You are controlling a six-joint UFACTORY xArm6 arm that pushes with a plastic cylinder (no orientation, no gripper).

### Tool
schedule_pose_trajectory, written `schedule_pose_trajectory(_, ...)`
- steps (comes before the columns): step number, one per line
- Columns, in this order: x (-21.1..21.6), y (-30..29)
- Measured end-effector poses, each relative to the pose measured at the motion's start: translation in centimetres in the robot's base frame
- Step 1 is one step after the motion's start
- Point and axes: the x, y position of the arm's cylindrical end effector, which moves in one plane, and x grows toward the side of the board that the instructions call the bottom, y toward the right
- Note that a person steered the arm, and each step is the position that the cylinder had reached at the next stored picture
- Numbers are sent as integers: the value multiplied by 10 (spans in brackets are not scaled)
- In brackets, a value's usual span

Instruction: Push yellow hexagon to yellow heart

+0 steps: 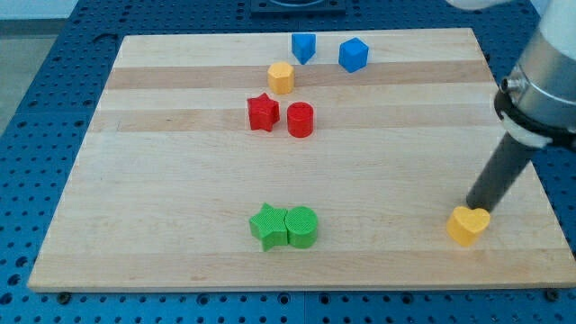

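Observation:
The yellow hexagon (281, 77) sits near the view's top, left of centre, just above the red blocks. The yellow heart (468, 224) lies near the board's bottom right corner. My tip (473, 207) is at the heart's upper edge, touching or almost touching it; the dark rod slants up to the right from there. The tip is far from the hexagon, which lies well to the upper left of it.
A red star (262, 112) and a red cylinder (300, 120) sit just below the hexagon. A blue triangular block (303, 47) and a blue cube (354, 54) lie at the top. A green star (268, 225) and a green cylinder (301, 227) touch near the bottom. The wooden board (162, 207) ends close to the heart.

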Motion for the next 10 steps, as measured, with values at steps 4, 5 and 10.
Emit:
schedule_pose_trajectory(4,-184,-116)
schedule_pose_trajectory(5,-186,-148)
schedule_pose_trajectory(10,-240,-332)
